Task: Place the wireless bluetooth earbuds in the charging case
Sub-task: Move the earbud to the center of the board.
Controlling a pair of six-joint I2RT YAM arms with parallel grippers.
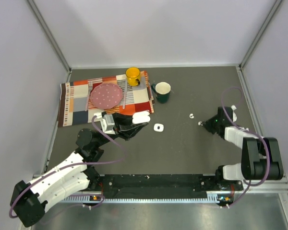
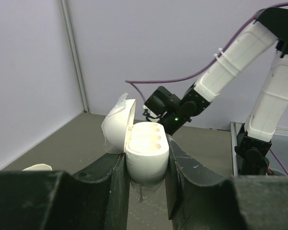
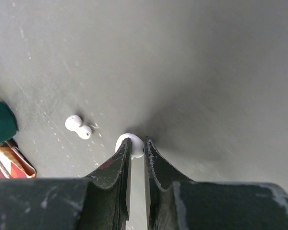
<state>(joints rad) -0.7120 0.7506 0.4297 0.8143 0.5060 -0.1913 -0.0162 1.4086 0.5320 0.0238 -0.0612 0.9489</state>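
Note:
The charging case (image 2: 146, 155), a white rounded shell, stands upright with its lid (image 2: 117, 125) swung open to the left and its sockets showing. My left gripper (image 2: 145, 149) is shut on its body, left of the table's middle in the top view (image 1: 142, 117). One of the earbuds (image 3: 136, 145), small and glossy white, is pinched between the tips of my right gripper (image 3: 137, 143), right at the table surface on the right side (image 1: 201, 123). A second earbud (image 3: 78, 127) lies loose on the table just left of it, seen from above as a white speck (image 1: 192, 115).
A small white square object (image 1: 158, 127) lies between the two grippers. A dark green mug (image 1: 162, 91) stands behind it. A checked cloth (image 1: 77, 103) at the back left carries a pink plate (image 1: 106, 95) and a yellow mug (image 1: 133, 75). Grey walls enclose the table.

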